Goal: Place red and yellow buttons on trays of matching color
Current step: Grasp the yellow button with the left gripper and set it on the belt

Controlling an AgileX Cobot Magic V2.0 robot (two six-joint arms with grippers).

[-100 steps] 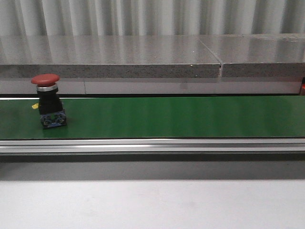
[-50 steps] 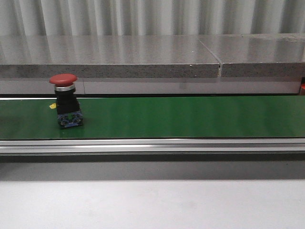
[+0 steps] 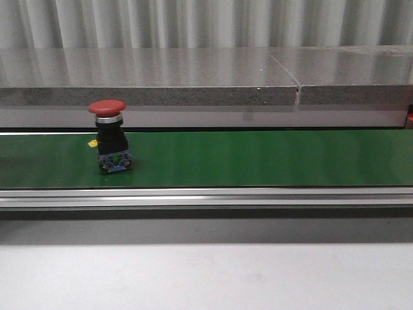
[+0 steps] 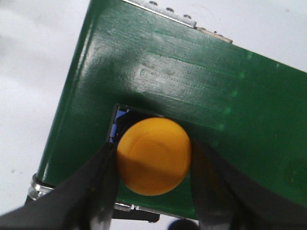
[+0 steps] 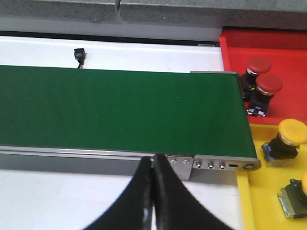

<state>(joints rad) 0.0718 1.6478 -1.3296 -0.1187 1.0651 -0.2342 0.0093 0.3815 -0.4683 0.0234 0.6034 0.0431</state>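
A red button with a black body stands upright on the green belt, left of centre. In the left wrist view a yellow button sits at the belt's end, and my left gripper is shut on its cap, one finger on each side. My right gripper is shut and empty, hanging before the belt's near rail. Beyond the belt's end lie the red tray, holding two red buttons, and the yellow tray, holding two yellow buttons. Neither gripper shows in the front view.
A grey stone ledge runs behind the belt. An aluminium rail borders its front, with the white table before it. A small black plug lies on the table behind the belt.
The red button has travelled to the right along the belt, staying upright.
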